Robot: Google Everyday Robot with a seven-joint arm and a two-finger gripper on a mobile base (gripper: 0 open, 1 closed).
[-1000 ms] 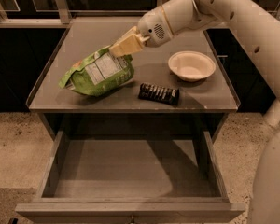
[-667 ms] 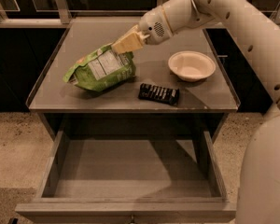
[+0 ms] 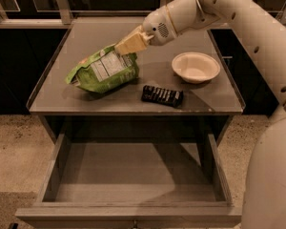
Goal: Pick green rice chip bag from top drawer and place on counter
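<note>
The green rice chip bag (image 3: 102, 73) hangs from my gripper over the left half of the counter (image 3: 86, 37), its white label facing up. My gripper (image 3: 125, 45) hangs over the counter at the bag's upper right corner and touches its top edge. The top drawer (image 3: 133, 175) is pulled fully open below the counter, and its flat grey bottom is bare.
A white bowl (image 3: 195, 67) stands on the right side of the counter. A small dark ridged wrapped bar (image 3: 162, 96) lies near the counter's front edge, between bag and bowl. My arm reaches in from the upper right, and my white base fills the right edge.
The gripper has edged slightly to the right at the bag's corner. The bag has moved slightly to the right with it.
</note>
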